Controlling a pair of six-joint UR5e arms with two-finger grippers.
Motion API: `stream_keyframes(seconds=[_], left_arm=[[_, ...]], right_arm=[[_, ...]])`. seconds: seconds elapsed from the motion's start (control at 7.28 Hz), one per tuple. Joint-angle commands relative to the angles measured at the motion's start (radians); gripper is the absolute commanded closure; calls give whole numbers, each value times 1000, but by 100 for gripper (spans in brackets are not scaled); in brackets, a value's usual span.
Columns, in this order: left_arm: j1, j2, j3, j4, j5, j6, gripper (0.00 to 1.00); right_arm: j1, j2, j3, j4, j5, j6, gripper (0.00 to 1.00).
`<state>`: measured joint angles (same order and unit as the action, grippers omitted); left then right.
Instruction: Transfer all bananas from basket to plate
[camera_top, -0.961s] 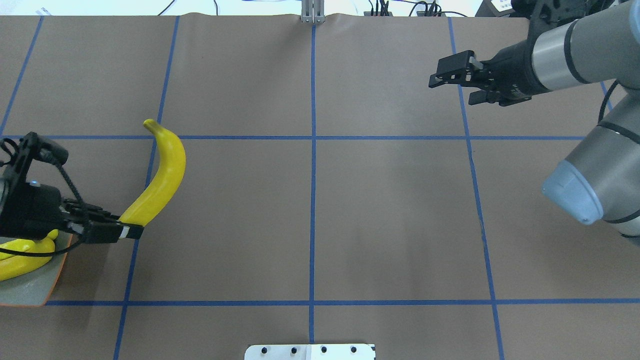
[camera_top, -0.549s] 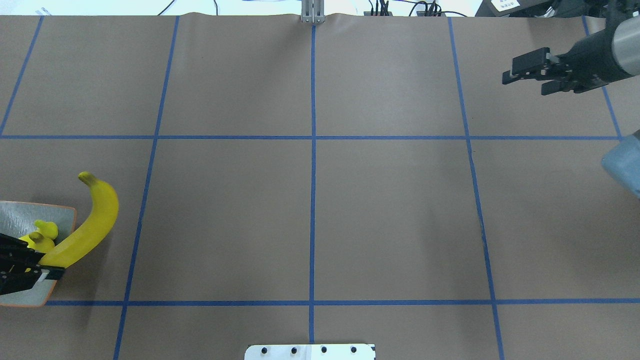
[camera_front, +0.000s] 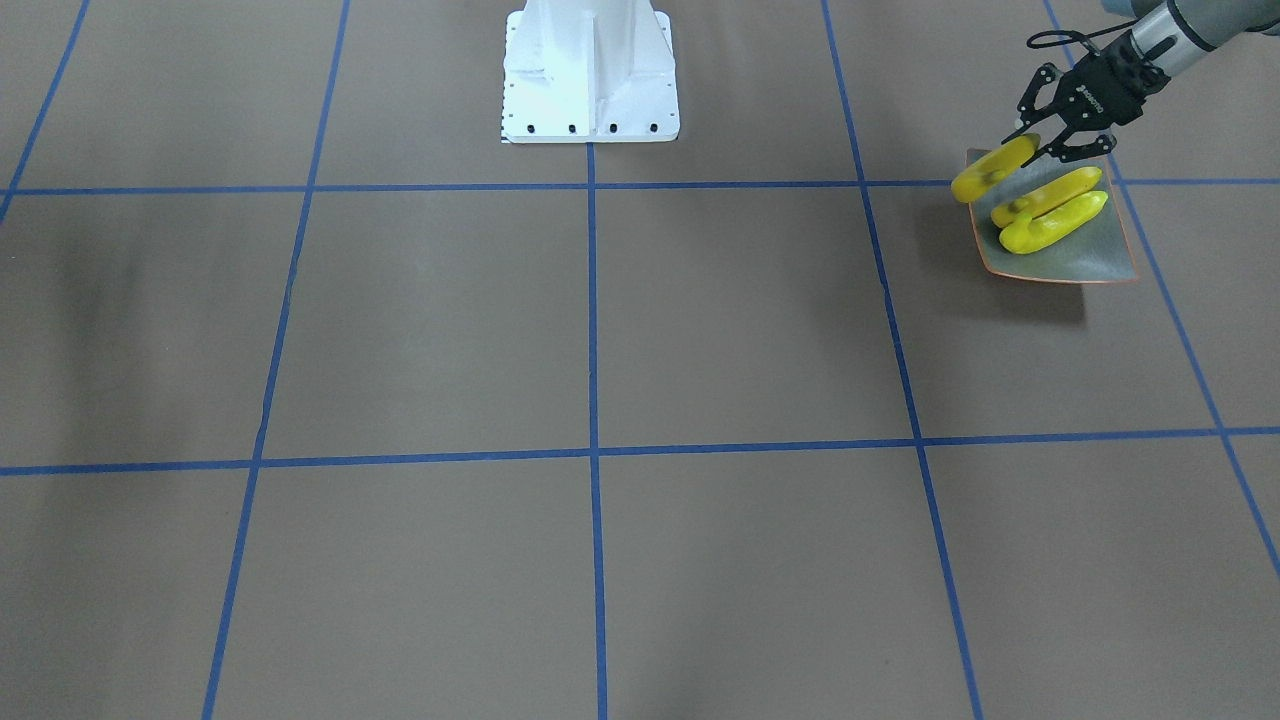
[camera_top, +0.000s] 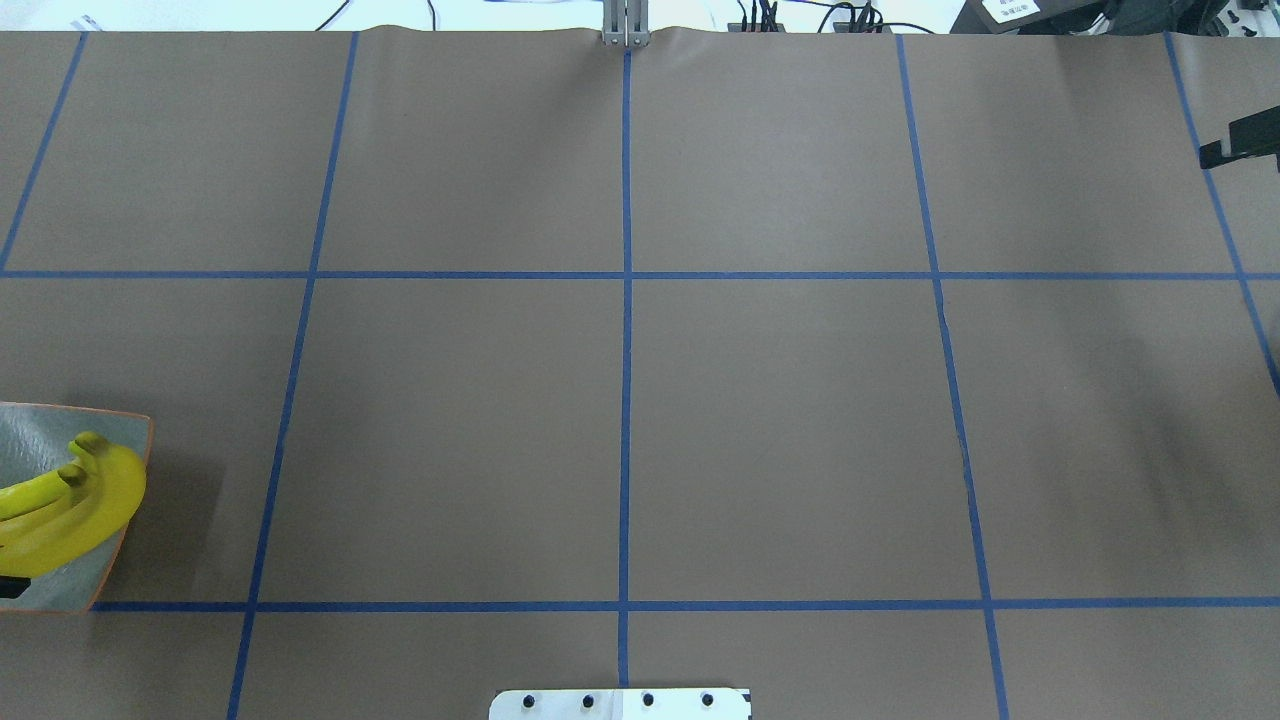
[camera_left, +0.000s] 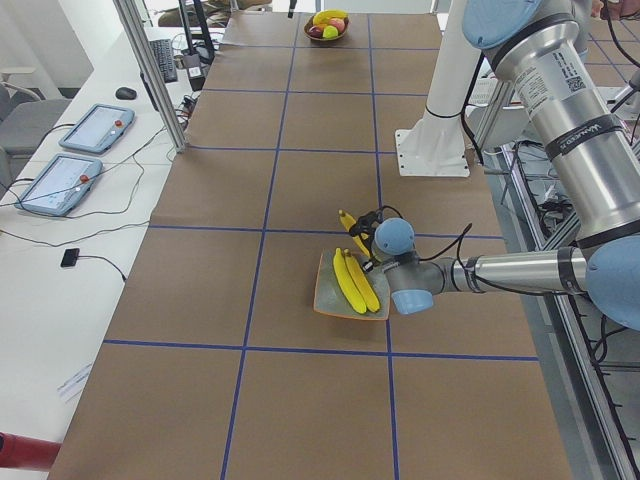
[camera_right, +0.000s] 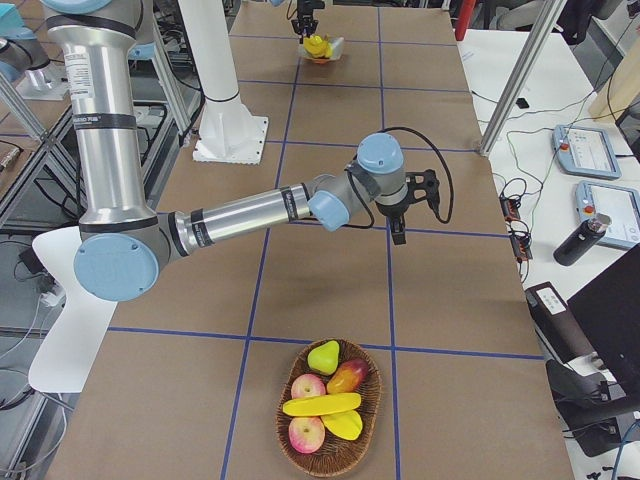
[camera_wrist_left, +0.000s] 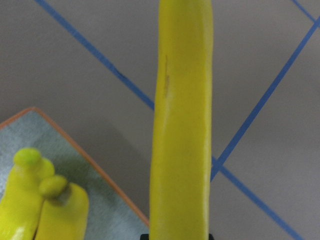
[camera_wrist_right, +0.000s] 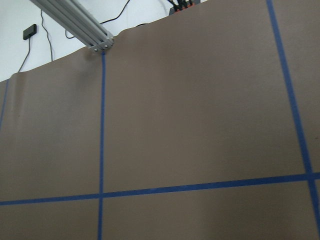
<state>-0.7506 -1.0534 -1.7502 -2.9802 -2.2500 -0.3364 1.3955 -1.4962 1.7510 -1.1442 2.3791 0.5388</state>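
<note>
**Desk:** What could spoil this one?

**Caption writer:** The left pincer (camera_front: 1038, 148) is clenched on one end of a banana (camera_front: 990, 172). Most of the fruit juts out ahead of the pincer, past the orange rim of the plate (camera_front: 1090, 262) and over the bare table (camera_front: 700, 330). Let go here, it would likely catch the upturned edge and slide off onto the table. Gripped so near its tip, the glossy fruit might also swing or slip if the wrist turns.

**Desk:** Anything else at stake?

**Caption writer:** Two bananas (camera_front: 1055, 222) lie side by side on the plate, just below the pincer and beside the held one. A low or crooked descent could nudge them toward the rim.

**Desk:** And the containers?

**Caption writer:** The plate holds those two and nothing more. The basket (camera_right: 325, 466) stands well apart from the left pincer, at the table's opposite end and nearer the right pincer (camera_right: 399, 232). It carries a pear (camera_right: 323, 356), apples (camera_right: 308, 387), another reddish fruit and at least one more banana (camera_right: 320, 405). A second yellow piece beside that one is too small to name. At least one more trip looks necessary.

**Desk:** The right pincer?

**Caption writer:** It hangs over the table with no fruit visible at it. Whether it is released or clenched cannot be told.
</note>
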Motion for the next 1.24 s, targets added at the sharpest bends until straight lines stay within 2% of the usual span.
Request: stream_keyframes(seconds=[0.0,0.14,0.27,0.41,0.55,0.69,0.82,1.1], left_arm=[[-24,6,87,-80,-2,40,100],[-39,4,118,-80,0,80,100],[-68,-3,155,-80,0,120,89],[-70,-8,161,-82,0,122,5],[-70,-10,160,-85,-3,122,0],[-76,-14,153,-85,-35,122,0],[-167,-52,153,-71,-127,122,0],[-360,-138,149,-15,-402,106,0]], right_arm=[[42,1,-47,1,17,-82,0],[42,1,-47,1,17,-82,0],[43,-4,-48,1,15,-82,0],[45,-12,-50,1,15,-88,0],[50,-15,-51,0,15,-104,0],[63,-19,-67,3,17,-130,0],[85,-21,-97,3,18,-175,0],[128,-21,-174,3,25,-296,0]])
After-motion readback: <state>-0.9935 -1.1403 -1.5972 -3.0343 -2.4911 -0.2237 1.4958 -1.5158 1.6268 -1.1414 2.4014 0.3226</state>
